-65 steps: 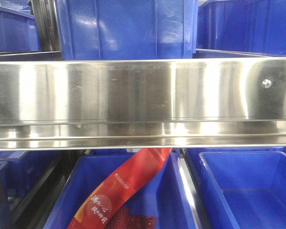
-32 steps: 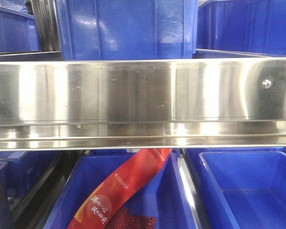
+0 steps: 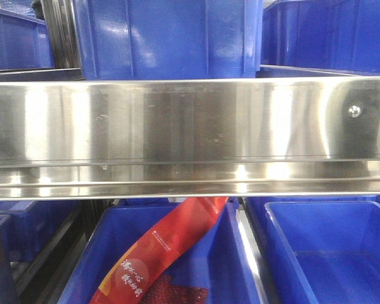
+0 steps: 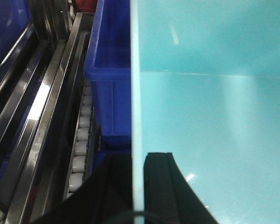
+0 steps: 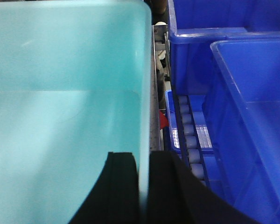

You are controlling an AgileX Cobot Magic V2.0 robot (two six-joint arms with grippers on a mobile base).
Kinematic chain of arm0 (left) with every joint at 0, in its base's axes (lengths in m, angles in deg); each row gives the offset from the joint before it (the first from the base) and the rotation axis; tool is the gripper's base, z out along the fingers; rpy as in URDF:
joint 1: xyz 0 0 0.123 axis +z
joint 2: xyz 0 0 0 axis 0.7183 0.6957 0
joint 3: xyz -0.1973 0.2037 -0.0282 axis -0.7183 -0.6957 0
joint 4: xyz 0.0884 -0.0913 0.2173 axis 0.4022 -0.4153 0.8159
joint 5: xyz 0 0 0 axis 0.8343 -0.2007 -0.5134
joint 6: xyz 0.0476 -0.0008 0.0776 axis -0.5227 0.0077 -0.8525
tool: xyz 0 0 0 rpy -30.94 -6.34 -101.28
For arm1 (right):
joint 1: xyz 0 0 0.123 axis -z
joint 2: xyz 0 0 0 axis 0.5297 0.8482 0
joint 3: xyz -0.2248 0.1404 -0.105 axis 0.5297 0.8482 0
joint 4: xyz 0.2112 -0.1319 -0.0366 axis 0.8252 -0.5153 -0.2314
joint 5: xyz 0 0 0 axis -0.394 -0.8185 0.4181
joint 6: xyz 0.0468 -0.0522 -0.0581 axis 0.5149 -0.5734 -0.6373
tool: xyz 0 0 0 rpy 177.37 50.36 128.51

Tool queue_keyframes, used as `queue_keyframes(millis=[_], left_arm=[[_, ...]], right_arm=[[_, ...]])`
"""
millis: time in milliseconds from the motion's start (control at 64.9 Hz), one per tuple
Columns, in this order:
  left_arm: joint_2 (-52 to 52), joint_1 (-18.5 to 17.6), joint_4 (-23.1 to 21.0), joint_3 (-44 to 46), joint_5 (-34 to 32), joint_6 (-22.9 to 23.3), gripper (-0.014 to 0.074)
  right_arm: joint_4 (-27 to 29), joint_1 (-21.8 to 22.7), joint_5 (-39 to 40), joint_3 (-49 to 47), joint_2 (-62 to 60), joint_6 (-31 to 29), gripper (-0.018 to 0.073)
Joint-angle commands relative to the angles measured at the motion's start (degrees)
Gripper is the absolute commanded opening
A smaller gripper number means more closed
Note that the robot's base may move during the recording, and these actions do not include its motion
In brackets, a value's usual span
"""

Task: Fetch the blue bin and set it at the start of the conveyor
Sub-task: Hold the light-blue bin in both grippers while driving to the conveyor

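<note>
The pale aqua-blue smooth plastic bin (image 4: 210, 116) fills most of both wrist views, its walls plain, matte and slightly translucent, with a thin paler rim lip. The left gripper (image 4: 136, 186) straddles the left wall, its black fingers (image 4: 114, 186) closed on the rim with one outside and one inside. In the same way the right gripper (image 5: 143, 186) clamps the right wall near a rounded corner, its matte black fingers (image 5: 170, 186) pressed to both faces. The bin's floor and far wall meet in a clear straight line, and whether its base rests on anything cannot be told. Just left of it stands a glossy dark royal-blue plastic crate (image 4: 107, 93) with a thick rim, above a lane of small grey-white rollers (image 4: 81, 140) and long brushed-steel rails (image 4: 42, 116). To the right lie more dark blue crates (image 5: 252, 140), cut off by the frame, another strip of pale rollers (image 5: 189, 140) and a small red scrap (image 5: 163, 120) too small to identify. The front view is mostly a broad, mirror-streaked stainless-steel shelf rail (image 3: 190, 133) with one silver bolt (image 3: 353, 110). It hides the bases of the blue ribbed crates (image 3: 171, 38) above, and below it a long red printed packet (image 3: 171, 247) leans in an open crate (image 3: 231, 266).
</note>
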Motion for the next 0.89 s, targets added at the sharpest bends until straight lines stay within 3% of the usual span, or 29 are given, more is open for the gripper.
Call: queue_keyframes(millis=[0,878], left_arm=[[-0.7,-0.6,0.4,0.8,-2.6,0.1,-0.0111],[-0.4,-0.6,0.5,0.8,-2.5,0.1,-0.0111]], right_arm=[[-1.2,-0.1,1.7,-0.8,-0.6,-0.6,-0.0165],[-1.2,-0.1,1.7,-0.8,-0.6,-0.6,-0.0165]])
